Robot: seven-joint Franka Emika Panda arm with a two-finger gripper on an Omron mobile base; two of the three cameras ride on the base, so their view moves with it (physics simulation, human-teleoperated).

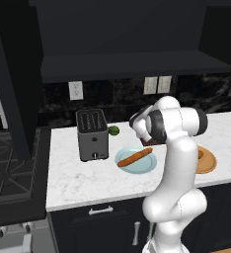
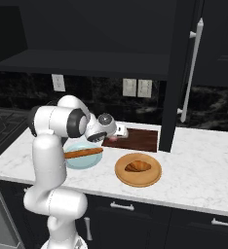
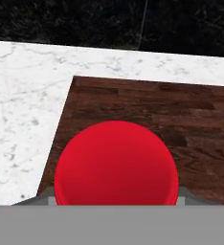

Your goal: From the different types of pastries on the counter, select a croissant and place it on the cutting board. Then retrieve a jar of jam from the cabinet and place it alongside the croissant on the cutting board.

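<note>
Jam jar, red and round, is sitting clamped between the robot's jaws, hanging over the near left corner of the dark wood cutting board on the marble desk. Croissant is lying on the round wooden plate, in front of the board rather than on it. Baguette-like stick is resting across the pale blue plate beside the toaster and a lime.
</note>
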